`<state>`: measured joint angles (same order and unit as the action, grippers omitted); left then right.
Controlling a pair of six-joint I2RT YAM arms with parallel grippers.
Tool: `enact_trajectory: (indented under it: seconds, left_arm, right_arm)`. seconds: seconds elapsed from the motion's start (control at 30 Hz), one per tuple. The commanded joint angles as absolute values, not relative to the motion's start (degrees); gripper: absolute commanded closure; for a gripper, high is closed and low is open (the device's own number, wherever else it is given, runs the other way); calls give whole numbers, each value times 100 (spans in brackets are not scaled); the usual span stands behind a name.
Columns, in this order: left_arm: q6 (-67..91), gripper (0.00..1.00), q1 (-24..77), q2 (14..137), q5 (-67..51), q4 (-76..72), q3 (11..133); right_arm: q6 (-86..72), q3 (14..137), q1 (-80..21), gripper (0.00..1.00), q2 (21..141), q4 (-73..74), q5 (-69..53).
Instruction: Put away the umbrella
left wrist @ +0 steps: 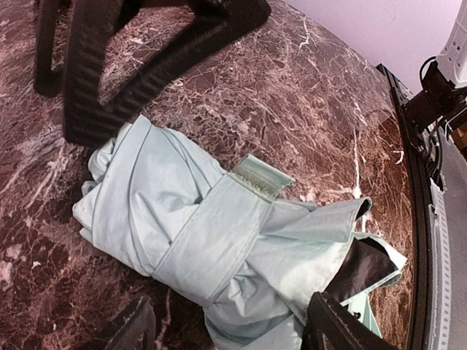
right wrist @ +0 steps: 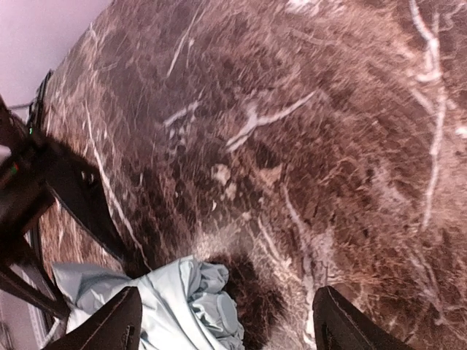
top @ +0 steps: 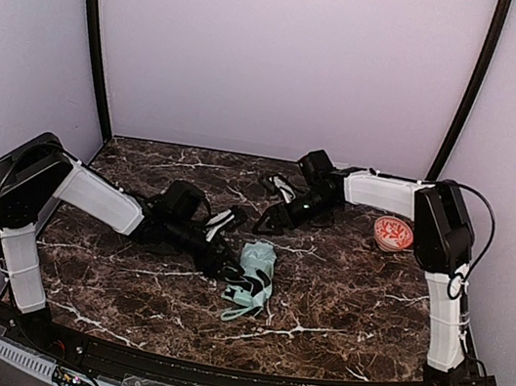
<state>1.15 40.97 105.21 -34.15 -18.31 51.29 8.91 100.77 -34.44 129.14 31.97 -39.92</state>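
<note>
Top view: we see even, soft, diffuse light with no hard source. The pale walls [top: 280, 58] read lilac-pink and mildly washed out. The dark marble table [top: 348, 307] stays dim with no glare, only faint soft shadows under the arms [top: 99, 198]. Overall it's slightly soft and grainy.

Left wrist view: we get the umbrella [left wrist: 211, 233] sharp and well lit, its folds gently shaded. The left gripper's fingers [left wrist: 339, 328] at the near edge are dark and out of focus. The table edge bows on the right from wide-lens distortion.

Right wrist view: we note heavy smear, with the marble veins streaked, worst far and right. The right gripper's fingers [right wrist: 109, 328] are blurry, and a dark shadow sits beside the fabric.
</note>
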Motion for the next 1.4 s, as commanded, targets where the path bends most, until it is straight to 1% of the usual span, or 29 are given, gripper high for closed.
enact_trajectory:
  seconds: [0.0,0.13,0.2,0.27,0.5,0.57,0.63,0.77,0.87,0.93,1.03,1.1,1.2,1.3,1.37]
  left_arm:
    - [328,27,4098,10507,-3757,-1987,5125]
    - [439,37,4187,10538,-3996,-2014,5124]
    - [413,39,4270,10561,-4184,-1984,5131]
    - [396,39,4372,10592,-4383,-1989,5148]
    - [597,40,4553,10747,-4592,-2293,5276]
    - [569,40,4553,10654,-4426,-2335,5252]
    - [408,39,4494,10442,-3967,-2269,5180]
    - [585,33,4015,9684,-3231,-2573,4796]
    - [438,26,3630,9148,-2167,-2226,4684]
    - [397,21,3250,8907,-1316,-1881,4735]
    - [573,15,2520,8604,-592,-1646,4693]
    - [662,12,2000,8412,-273,-1701,4552]
    - [674,8,1471,8193,633,-1922,4279]
    - [395,3,1402,8114,1810,-2557,3878]
    - [238,1,1392,8104,2432,-3157,3553]
  right_arm:
    - [637,9790,-3378,1,11945,2436,-3183]
    - [302,9030,-3182,1,10941,1861,-2325]
    - [204,8560,-3038,1,10465,1621,-1864]
    - [181,8165,-2892,1,10040,1477,-1499]
    - [-36,7058,-2406,1,8789,1339,-956]
    - [-138,6687,-2258,0,8364,1097,-823]
    - [-274,6098,-2089,0,7944,719,-633]
    - [-661,5170,-1589,0,7219,2,-276]
    - [-1008,4446,-1125,0,6753,-589,34]
    - [-1335,3958,-608,0,6478,-1020,145]
    - [-1519,3094,-36,0,6005,-1954,385]
    - [-1382,2493,93,0,5701,-2570,800]
    - [-1322,1694,114,0,5459,-3380,1466]
    - [-1721,1358,114,0,5573,-3730,2128]
    - [-1826,1299,110,0,5773,-3879,2352]
